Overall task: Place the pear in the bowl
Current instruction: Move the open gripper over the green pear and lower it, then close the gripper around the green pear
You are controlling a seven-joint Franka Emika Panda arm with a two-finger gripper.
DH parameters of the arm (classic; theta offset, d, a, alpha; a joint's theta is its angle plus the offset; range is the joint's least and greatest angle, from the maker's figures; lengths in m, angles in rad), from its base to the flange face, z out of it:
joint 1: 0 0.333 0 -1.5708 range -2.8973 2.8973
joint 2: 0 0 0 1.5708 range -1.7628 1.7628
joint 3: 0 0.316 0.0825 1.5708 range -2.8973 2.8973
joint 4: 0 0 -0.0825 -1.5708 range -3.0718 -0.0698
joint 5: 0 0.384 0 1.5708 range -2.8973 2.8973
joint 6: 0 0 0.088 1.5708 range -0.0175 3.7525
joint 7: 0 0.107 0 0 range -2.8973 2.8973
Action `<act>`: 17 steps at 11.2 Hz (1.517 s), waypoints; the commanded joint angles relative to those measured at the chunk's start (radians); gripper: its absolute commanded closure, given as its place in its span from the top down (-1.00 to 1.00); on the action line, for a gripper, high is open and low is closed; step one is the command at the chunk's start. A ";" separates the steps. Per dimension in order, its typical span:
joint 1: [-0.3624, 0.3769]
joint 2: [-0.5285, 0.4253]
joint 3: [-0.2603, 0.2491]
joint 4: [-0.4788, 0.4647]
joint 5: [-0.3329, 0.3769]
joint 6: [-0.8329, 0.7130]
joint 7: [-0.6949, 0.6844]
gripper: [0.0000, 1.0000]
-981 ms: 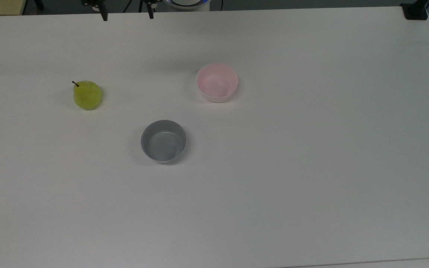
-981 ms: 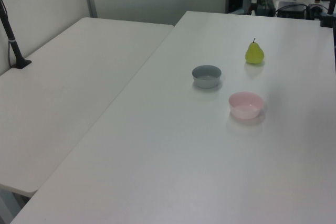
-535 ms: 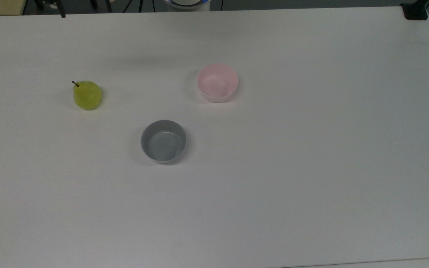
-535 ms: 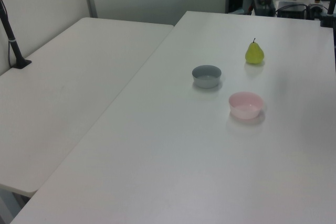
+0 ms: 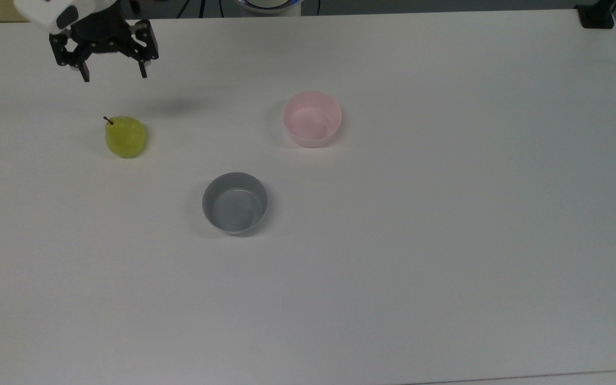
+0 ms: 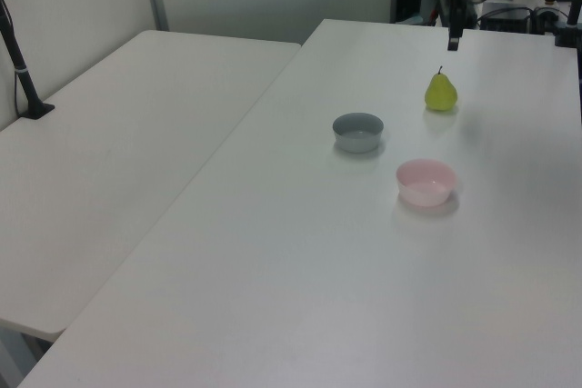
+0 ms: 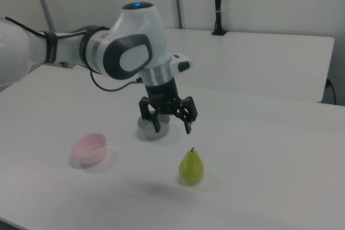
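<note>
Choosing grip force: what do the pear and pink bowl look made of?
Pear: probably plastic or wax; an even yellow-green skin with a slight sheen. Pink bowl: likely plastic or melamine, smooth and plain with a soft gloss inside; ceramic cannot be ruled out.

grey bowl [image 7: 152, 129] partly behind the claw [image 7: 172, 127] in right view

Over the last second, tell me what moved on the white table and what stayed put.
The black two-finger gripper came in from the top view's upper edge, toward that view's left, and now hangs open above and short of the small yellow-green pear. It took hold of nothing. The pear, the pale pink bowl and the grey bowl stayed where they were.
</note>
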 commanded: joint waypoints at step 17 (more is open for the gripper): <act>0.008 0.197 -0.035 -0.099 -0.011 0.305 0.094 -1.00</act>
